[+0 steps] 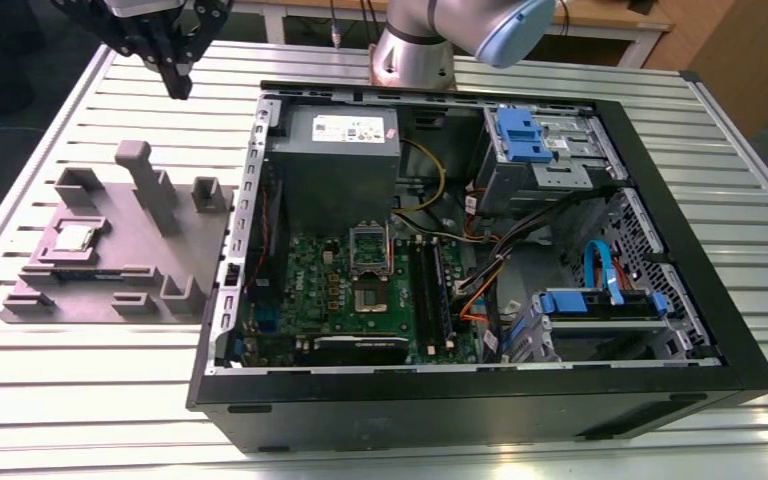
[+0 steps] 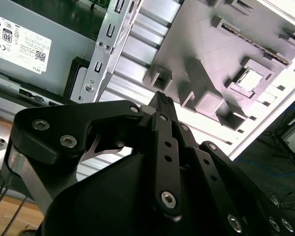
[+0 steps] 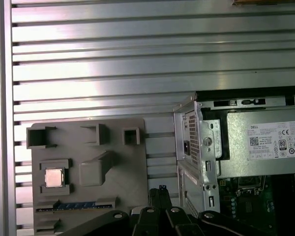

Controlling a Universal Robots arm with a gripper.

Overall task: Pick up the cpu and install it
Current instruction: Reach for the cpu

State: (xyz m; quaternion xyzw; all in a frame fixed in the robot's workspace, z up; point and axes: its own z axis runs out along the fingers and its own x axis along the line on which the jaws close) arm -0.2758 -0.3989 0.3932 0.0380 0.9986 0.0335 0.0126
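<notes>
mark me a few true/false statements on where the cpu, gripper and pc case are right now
1. The cpu lies in a recess of the grey-mauve block. True.
2. The gripper is holding the cpu. False: it is shut on nothing and hangs over the table, apart from the block.
3. The computer case lies open with its motherboard exposed. True.
4. The block stands inside the case. False: it sits on the slatted table beside the case, on the exterior view's left.
</notes>
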